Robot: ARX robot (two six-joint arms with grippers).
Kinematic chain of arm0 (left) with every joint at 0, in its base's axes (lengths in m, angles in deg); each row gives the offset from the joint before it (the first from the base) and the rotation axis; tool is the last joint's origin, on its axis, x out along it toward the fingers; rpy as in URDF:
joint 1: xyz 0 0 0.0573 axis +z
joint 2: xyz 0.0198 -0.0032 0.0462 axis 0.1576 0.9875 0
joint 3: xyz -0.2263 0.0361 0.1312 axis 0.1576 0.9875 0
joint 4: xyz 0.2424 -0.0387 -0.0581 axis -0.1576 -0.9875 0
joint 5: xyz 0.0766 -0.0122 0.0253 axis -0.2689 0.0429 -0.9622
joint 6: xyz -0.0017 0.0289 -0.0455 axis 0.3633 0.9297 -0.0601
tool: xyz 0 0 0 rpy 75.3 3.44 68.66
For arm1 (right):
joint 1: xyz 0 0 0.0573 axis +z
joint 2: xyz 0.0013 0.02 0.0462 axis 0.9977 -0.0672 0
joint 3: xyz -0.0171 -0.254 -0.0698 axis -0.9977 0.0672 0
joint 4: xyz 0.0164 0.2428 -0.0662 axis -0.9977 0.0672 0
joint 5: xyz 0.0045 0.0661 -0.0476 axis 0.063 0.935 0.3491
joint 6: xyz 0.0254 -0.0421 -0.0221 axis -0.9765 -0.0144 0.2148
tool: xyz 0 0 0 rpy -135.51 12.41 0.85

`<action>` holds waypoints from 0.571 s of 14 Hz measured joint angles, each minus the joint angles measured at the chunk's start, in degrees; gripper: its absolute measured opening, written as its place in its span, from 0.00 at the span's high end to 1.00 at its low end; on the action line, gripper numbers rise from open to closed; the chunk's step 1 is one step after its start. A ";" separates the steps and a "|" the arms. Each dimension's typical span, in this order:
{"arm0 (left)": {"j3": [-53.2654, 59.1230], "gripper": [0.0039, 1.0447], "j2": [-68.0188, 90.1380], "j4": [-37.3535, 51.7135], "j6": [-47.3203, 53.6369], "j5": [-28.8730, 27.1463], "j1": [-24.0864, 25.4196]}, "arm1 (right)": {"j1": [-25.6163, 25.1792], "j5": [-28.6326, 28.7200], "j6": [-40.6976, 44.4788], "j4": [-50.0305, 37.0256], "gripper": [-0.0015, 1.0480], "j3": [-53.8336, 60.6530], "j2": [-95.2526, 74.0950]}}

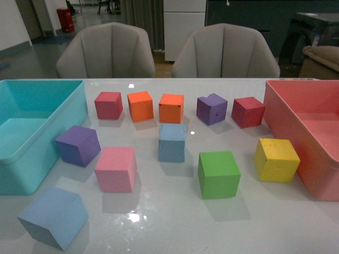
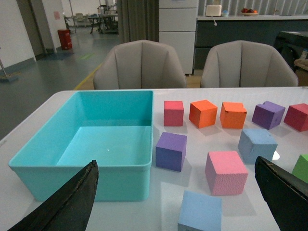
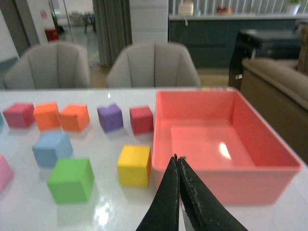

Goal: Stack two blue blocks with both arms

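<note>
- Two blue blocks (image 1: 172, 142) (image 1: 54, 217)
- Two purple cubes (image 1: 78, 145) (image 1: 211, 109)
- Two red cubes (image 1: 108, 105) (image 1: 248, 111)
- Two orange cubes (image 1: 140, 106) (image 1: 171, 108)
- One pink cube (image 1: 116, 169), one green cube (image 1: 219, 174), one yellow cube (image 1: 276, 159)
- One teal bin (image 1: 21, 174), one salmon bin (image 1: 317, 177)

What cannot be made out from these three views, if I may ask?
Front view: neither arm shows, both being outside the frame.
Left wrist view: the bottom edge cuts off the near blue block; the right edge and the left fingers hide most of the green cube.
Right wrist view: the near blue block lies outside the frame; the left edge cuts the pink cube.
</note>
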 joint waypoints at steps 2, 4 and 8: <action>0.00 0.06 0.00 0.00 0.00 0.02 0.00 | 0.00 0.02 0.02 5.55 0.98 -0.20 7.10; 0.00 0.06 -0.02 -0.02 0.00 0.04 0.00 | 0.00 0.02 0.02 6.73 0.98 0.07 7.06; 0.00 0.06 0.00 0.00 0.02 0.00 0.00 | 0.00 0.02 0.07 6.56 0.87 0.07 7.13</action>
